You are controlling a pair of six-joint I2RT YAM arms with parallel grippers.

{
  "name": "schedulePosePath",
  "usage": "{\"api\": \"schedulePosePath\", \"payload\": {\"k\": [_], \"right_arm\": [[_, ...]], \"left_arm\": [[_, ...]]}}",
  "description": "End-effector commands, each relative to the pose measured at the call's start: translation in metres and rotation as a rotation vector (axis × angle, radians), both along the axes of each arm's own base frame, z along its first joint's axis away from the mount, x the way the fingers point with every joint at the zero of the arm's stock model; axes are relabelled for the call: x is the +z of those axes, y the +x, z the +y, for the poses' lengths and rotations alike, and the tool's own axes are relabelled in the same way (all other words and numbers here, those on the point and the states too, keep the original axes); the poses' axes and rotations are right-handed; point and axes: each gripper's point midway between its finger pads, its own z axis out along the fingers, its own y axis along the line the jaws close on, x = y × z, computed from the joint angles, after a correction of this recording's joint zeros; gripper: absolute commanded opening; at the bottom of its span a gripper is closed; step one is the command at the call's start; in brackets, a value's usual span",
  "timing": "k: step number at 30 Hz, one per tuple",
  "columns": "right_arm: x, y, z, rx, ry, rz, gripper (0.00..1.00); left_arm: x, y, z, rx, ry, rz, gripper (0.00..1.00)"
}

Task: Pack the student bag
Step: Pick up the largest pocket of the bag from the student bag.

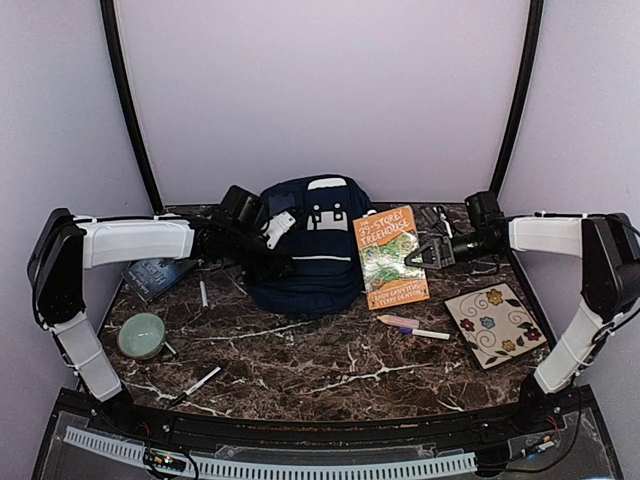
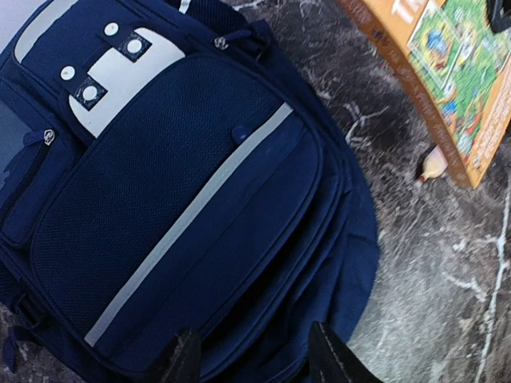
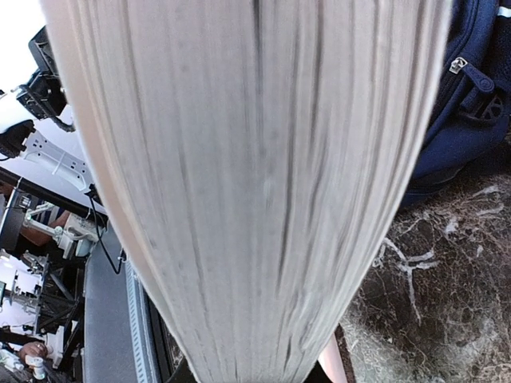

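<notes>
**A:** Where is your big navy-blue cloth student bag?

**B:** It lies at the back middle of the dark brown marble table, front pocket up.

**A:** And the orange paperback book?

**B:** Just right of the bag. Your right gripper is pinching its right edge. The pages fill that wrist view.

**A:** Your left gripper?

**B:** Its fingers stand apart over the bag's edge, holding nothing.

**A:** Smaller things?

**B:** A square flowered tile sits at the right. A round green bowl sits at the left.
</notes>
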Motion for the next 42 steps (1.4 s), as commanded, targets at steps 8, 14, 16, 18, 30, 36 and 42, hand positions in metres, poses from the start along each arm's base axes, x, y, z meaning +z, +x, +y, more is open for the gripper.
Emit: {"api": "schedulePosePath", "payload": {"k": [8, 14, 16, 18, 30, 36, 42], "right_arm": [[0.036, 0.006, -0.016, -0.028, 0.033, -0.171, 0.00], [0.041, 0.008, -0.025, -0.055, 0.040, -0.185, 0.00], [0.043, 0.009, -0.028, -0.062, 0.045, -0.184, 0.00], [0.043, 0.011, -0.031, -0.069, 0.047, -0.186, 0.00], [0.041, 0.013, -0.034, -0.081, 0.046, -0.178, 0.00], [0.045, 0.024, -0.039, -0.171, 0.002, -0.145, 0.00], [0.059, 0.028, -0.041, -0.207, -0.029, -0.046, 0.00]], "left_arm": [[-0.046, 0.023, -0.015, -0.137, 0.371, -0.165, 0.50], [-0.064, 0.035, -0.030, -0.190, 0.518, -0.283, 0.51], [-0.066, 0.042, -0.030, -0.172, 0.559, -0.327, 0.51], [-0.067, 0.047, -0.031, -0.161, 0.574, -0.355, 0.51], [-0.074, 0.073, -0.041, -0.114, 0.636, -0.500, 0.34], [-0.052, 0.079, -0.053, -0.114, 0.595, -0.525, 0.09], [-0.001, 0.079, -0.068, -0.088, 0.459, -0.546, 0.00]]}}
